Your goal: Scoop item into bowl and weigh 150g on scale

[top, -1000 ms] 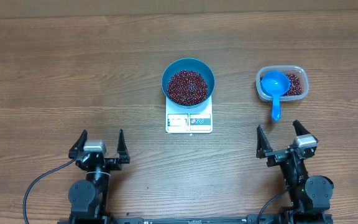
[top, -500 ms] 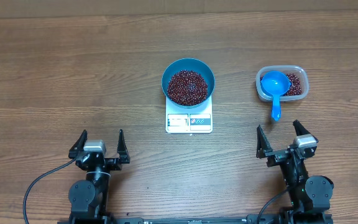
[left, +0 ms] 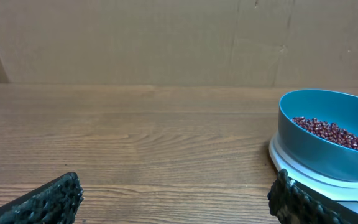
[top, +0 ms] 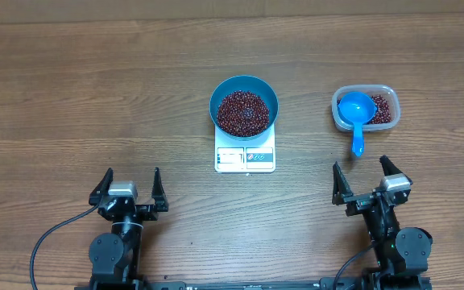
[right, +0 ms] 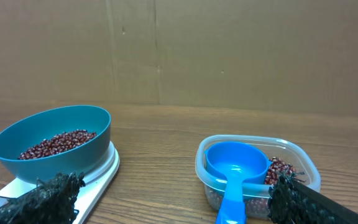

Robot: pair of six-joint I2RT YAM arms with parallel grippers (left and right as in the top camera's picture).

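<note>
Red-brown beans (top: 243, 112): a loose heap in the bowl, near the table's centre in the overhead view; more lie in the tub at 3 o'clock of the bowl.
Bowl (top: 213, 105): deep and blue, sitting on the scale. Its smooth sides are likely slippery, so the rim is the place to pinch if it must move.
Scale (top: 245, 158): white and flat, display strip at its 6 o'clock edge; the reading is too small to tell.
Scoop (top: 356, 109): blue plastic, cup resting in the tub, handle overhanging the rim toward 6 o'clock. It looks light and stiff, best taken along the handle.
Tub (top: 387, 90): clear plastic with thin walls; it probably slides when nudged.
Bean handling: the grains roll and spill, so fingers cannot pick them up; they need the scoop, carried level.
Left gripper (top: 131, 179): at 7 o'clock, spread wide, empty, well apart from everything.
Right gripper (top: 361, 169): at 5 o'clock, spread wide, empty, with the scoop handle's tip near at its 12 o'clock.
Progress: bowl loaded; whether the target weight is met cannot be told.
</note>
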